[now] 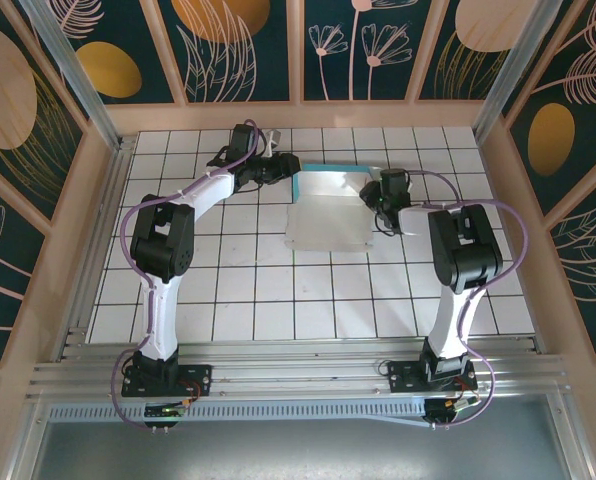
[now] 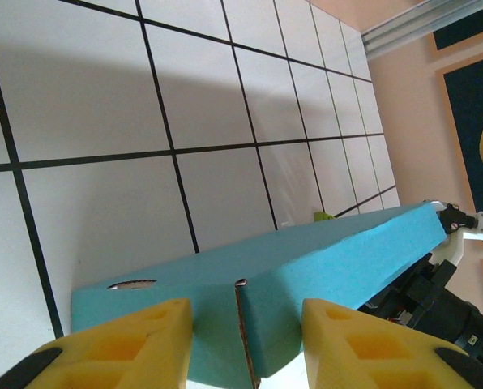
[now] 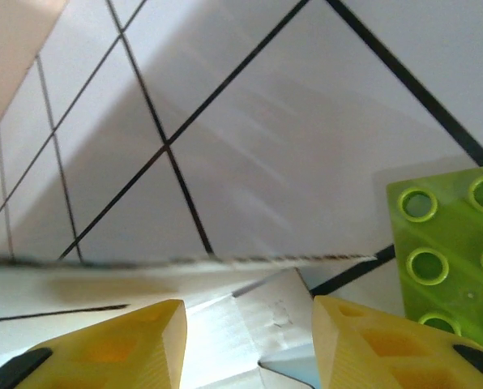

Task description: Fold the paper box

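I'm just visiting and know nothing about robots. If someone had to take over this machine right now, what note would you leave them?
Left gripper: jaws apart astride a raised turquoise flap of the thin white-and-turquoise card paper box; I cannot tell whether it pinches.
Right gripper: jaws apart at the box's white right edge; grip unclear too.
Things: the box lies mid-way across the white tiled table, mostly flat, white side up. A green studded plastic plate lies beside its right edge.
Done: turquoise flaps along the left and far edges look turned up.
Left: all remaining folds; most of the sheet lies spread open.
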Robot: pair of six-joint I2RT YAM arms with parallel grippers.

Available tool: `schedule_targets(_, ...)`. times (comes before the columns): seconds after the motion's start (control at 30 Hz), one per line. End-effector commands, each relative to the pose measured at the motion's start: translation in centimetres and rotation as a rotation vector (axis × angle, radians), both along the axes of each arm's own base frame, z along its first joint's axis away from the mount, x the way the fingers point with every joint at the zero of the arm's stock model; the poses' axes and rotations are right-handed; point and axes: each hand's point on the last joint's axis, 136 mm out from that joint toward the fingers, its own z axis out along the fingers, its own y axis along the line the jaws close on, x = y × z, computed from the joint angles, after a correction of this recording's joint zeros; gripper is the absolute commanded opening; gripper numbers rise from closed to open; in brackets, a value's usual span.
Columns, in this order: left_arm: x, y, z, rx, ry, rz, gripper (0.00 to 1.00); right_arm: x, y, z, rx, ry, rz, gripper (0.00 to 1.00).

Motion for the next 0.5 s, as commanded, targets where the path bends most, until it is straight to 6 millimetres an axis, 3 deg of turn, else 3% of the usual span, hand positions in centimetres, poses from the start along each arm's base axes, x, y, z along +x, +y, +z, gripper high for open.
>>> schedule_targets(0.0, -0.2, 0.0, -0.5, 0.034, 0.011, 0.004, 0.40, -3.6, -3.1, -3.7, -0.106, 0.177, -0.079, 0.47)
schedule_targets(0.17, -0.2, 0.0, 0.0, 0.029, 0.000, -0.001, 0.40, -3.6, -4.4, -2.3, -0.152, 0.153, 0.023, 0.51)
schedule_targets(0.27, -0.1, 0.0, 0.2, 0.027, -0.005, 0.000, 0.40, -3.1, -4.7, -0.4, -0.210, 0.114, 0.076, 0.58)
schedule_targets(0.37, -0.2, -0.1, 0.2, 0.019, -0.001, -0.003, 0.40, -2.3, -2.4, 1.8, -0.162, 0.034, 0.199, 0.62)
schedule_targets(0.47, -0.2, -0.1, 0.1, 0.020, 0.001, 0.000, 0.40, -2.1, 0.4, 2.9, -0.046, -0.020, 0.287, 0.56)
